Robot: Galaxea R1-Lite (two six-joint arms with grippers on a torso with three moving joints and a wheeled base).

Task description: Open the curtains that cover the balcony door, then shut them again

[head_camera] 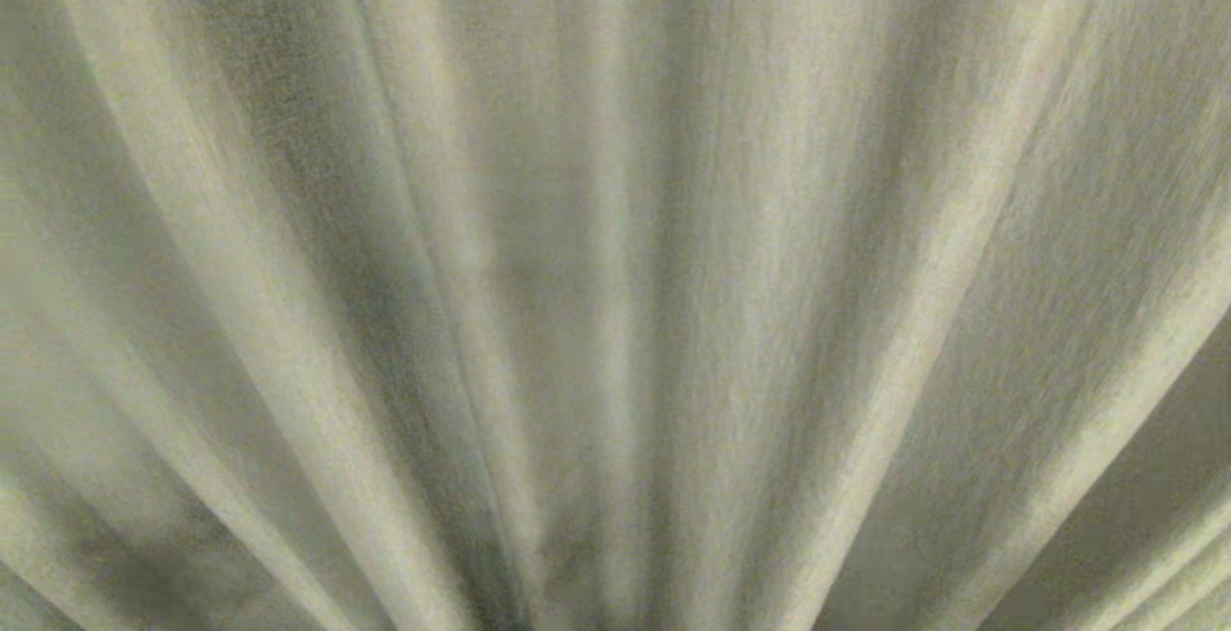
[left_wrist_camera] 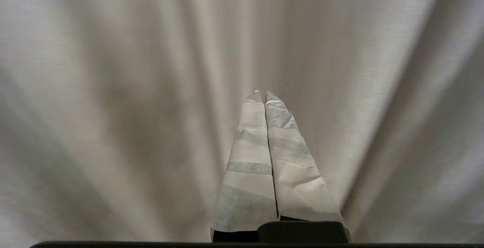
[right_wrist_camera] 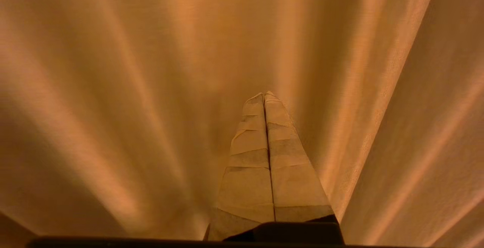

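Heavy beige-grey pleated curtains (head_camera: 615, 285) fill the whole head view, hanging in long folds close in front of me. The balcony door is hidden behind them. Neither arm shows in the head view. In the left wrist view my left gripper (left_wrist_camera: 264, 93) is shut, its tape-wrapped fingers pressed together with nothing between them, pointing at the curtains (left_wrist_camera: 113, 89) a short way off. In the right wrist view my right gripper (right_wrist_camera: 264, 94) is likewise shut and empty, facing the same pleated curtains (right_wrist_camera: 132, 89).
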